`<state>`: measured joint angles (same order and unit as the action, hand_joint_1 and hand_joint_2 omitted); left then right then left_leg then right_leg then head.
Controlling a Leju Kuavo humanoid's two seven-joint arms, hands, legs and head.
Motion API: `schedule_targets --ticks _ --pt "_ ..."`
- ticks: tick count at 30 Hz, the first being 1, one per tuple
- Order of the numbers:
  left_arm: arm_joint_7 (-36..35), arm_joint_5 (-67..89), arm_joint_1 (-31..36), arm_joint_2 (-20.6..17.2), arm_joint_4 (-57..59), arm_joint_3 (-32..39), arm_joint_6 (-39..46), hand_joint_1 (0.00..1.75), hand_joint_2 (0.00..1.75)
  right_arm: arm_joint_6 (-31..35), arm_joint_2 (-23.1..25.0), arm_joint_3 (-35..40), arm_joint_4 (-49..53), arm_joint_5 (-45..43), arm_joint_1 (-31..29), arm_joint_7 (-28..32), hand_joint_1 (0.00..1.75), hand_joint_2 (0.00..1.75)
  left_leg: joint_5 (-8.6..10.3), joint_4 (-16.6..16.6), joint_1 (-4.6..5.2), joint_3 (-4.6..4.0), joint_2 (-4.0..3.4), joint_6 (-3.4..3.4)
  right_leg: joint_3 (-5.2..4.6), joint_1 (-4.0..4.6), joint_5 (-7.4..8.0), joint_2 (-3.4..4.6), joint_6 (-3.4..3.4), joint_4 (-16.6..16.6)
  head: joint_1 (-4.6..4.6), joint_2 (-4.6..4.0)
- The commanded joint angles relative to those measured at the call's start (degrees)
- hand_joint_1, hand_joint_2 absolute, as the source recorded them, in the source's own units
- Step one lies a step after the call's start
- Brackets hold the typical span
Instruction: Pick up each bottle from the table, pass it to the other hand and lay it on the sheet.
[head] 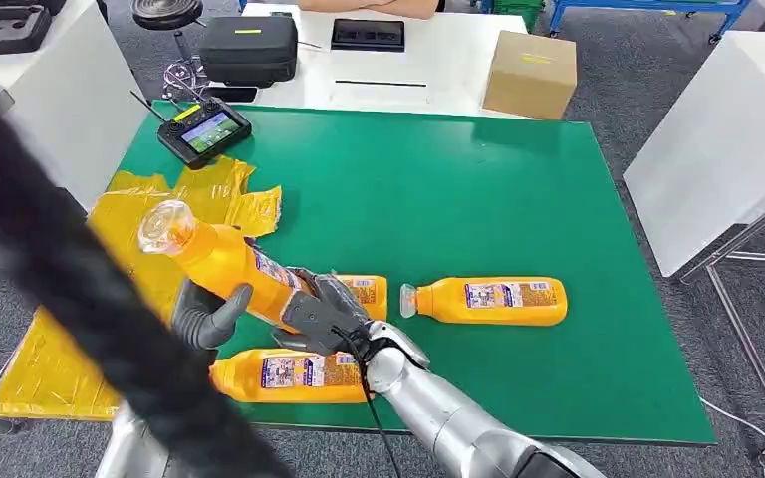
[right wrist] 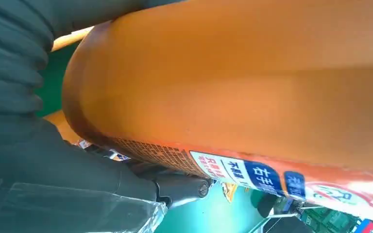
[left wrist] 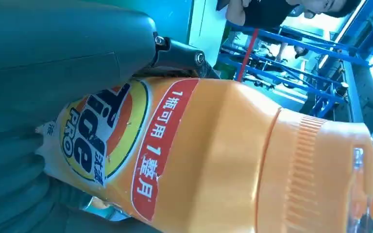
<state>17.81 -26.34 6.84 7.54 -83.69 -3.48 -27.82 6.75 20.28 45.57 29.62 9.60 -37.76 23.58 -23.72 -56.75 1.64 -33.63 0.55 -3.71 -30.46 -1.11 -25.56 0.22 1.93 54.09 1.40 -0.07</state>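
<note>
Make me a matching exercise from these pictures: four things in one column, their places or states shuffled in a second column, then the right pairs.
Things
1. raised bottle
2. bottle with the white cap
3. cardboard box
4. controller with a lit screen

Places or states
A. on the white table beyond the green mat
B. lying alone on the mat's right part
C. on the mat's far left corner, beside the yellow sheet
D. held off the table between the left hand and right hand

Pairs: 1-D, 2-B, 3-A, 4-C

It looked like a robotics lab: a green mat (head: 478,209) over white tables, a handheld controller (head: 204,130) upper left, blue racks (left wrist: 291,68) behind.
</note>
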Motion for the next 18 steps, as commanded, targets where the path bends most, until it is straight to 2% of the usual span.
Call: schedule_targets --ticks 1,16,17,18 --pt "-0.3 -0.9 2.2 1.1 0.6 -2.8 -2.1 1.75 1.75 -0.6 -0.3 3.3 -2.0 0.2 -1.4 -0.8 1.52 1.75 0.00 0.0 -0.07 0.06 0.14 0.24 0.13 0.05 -0.04 -0.17 -0.10 0.0 0.00 0.00" --pt "-0.3 -1.0 1.5 1.2 -0.1 -1.8 -1.7 1.75 1.75 -1.0 -0.3 3.8 -1.4 -0.3 -1.1 -1.2 1.54 1.75 -0.01 0.0 -0.07 0.09 0.10 0.28 0.16 0.06 -0.04 -0.15 -0.12 -0.1 0.00 0.00" --pt "-0.3 -1.1 1.4 1.2 -0.3 -1.4 -1.5 1.75 1.75 -0.7 -0.3 3.7 -1.3 -0.5 -1.1 -0.9 1.29 1.75 0.00 0.0 -0.06 0.06 0.09 0.25 0.12 0.05 -0.03 -0.13 -0.11 -0.1 0.00 0.00" --pt "-0.3 -1.1 1.3 1.2 -0.5 -1.3 -1.4 1.75 1.75 -0.6 -0.3 3.4 -1.3 -0.8 -1.0 -0.8 0.00 1.75 -0.01 0.0 -0.06 0.04 0.09 0.21 0.10 0.05 -0.03 -0.12 -0.09 0.0 0.00 0.00"
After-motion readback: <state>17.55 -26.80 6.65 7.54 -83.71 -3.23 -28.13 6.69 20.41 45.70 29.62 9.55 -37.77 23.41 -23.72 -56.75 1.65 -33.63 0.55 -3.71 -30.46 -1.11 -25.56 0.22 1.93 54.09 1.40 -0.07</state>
